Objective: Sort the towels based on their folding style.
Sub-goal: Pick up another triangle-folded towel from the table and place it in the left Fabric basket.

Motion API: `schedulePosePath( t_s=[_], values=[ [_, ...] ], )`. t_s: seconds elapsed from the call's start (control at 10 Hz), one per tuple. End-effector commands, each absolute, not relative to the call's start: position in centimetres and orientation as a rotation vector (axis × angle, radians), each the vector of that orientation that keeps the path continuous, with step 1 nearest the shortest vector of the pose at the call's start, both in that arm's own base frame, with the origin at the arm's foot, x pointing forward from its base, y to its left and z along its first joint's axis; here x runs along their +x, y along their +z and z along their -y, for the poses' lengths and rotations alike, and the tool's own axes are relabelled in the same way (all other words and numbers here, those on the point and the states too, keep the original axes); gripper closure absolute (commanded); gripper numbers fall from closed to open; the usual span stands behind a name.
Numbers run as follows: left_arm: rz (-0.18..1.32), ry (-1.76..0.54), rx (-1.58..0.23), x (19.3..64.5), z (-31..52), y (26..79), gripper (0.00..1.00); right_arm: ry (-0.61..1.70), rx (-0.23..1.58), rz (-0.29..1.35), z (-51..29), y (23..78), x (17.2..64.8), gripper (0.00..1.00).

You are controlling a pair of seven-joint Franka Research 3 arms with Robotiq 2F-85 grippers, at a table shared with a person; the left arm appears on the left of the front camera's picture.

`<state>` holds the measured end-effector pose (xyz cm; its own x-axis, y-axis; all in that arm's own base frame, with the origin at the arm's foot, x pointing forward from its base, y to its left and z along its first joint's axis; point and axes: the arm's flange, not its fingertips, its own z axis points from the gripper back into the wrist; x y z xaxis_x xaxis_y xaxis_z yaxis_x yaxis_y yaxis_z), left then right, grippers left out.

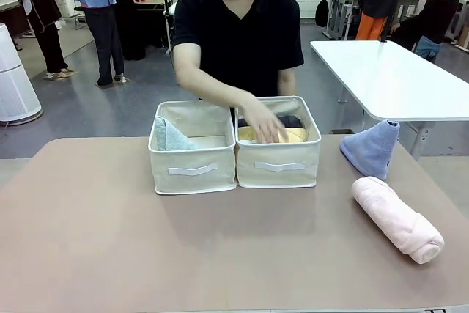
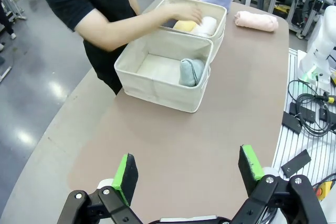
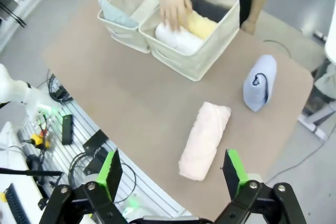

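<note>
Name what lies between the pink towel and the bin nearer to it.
Bare tabletop only, seen in the front view: nothing between the pink towel and the bin; the blue cone towel stands farther back.

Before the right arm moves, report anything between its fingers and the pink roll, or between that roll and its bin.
Nothing lies between the right fingers and the pink roll. The person's hand rests on the rolls inside the bin, in the way.
</note>
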<state>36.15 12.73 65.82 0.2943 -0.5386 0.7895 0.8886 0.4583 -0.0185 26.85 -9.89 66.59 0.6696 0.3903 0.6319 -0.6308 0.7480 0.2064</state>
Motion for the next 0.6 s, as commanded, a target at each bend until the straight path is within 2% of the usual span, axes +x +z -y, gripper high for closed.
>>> schedulePosePath(
  t_s=[0.0,0.5],
  values=[
    [0.797,-1.019,-0.505,36.01,-12.73,65.85,0.00,0.572,0.415,0.594,9.58,65.93,27.95,0.00],
    [0.797,-1.019,-0.505,36.01,-12.73,65.85,0.00,0.572,0.415,0.594,9.58,65.93,27.95,0.00]
  ],
)
